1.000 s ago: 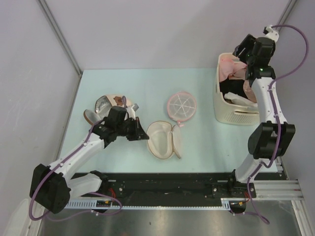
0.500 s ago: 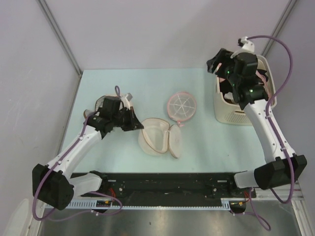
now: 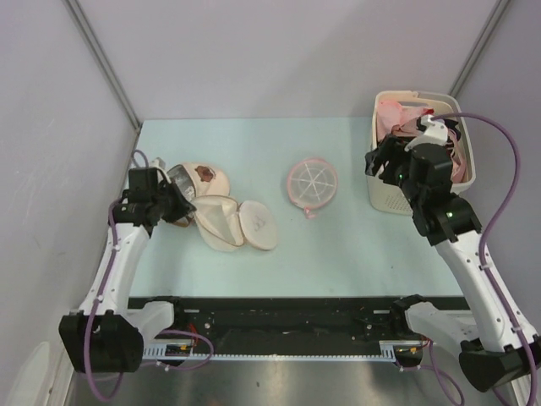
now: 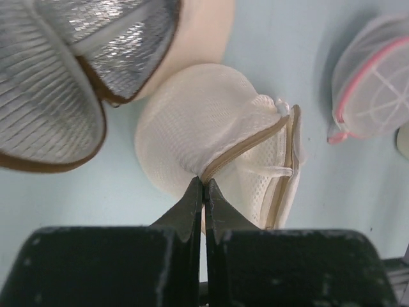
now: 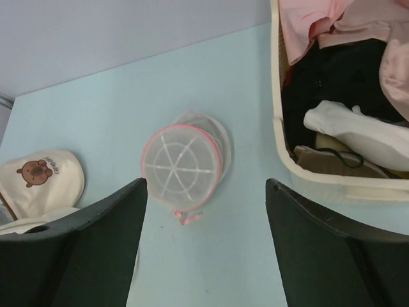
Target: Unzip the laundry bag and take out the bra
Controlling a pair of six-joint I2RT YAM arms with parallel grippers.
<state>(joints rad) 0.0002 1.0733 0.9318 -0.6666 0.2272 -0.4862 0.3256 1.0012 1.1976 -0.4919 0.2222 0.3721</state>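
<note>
The left gripper (image 4: 203, 183) is clamped on the rim of the bag (image 4: 198, 121). The right gripper (image 5: 204, 192) gapes empty, well right of it. Drag gently and low, so the mesh doesn't tear.

The left fingers (image 4: 186, 214) hide the near edge of the laundry bag (image 4: 204, 121)

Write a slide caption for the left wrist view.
Left hand shut on the rim of the laundry bag, beside a silver-lined dome.
</note>
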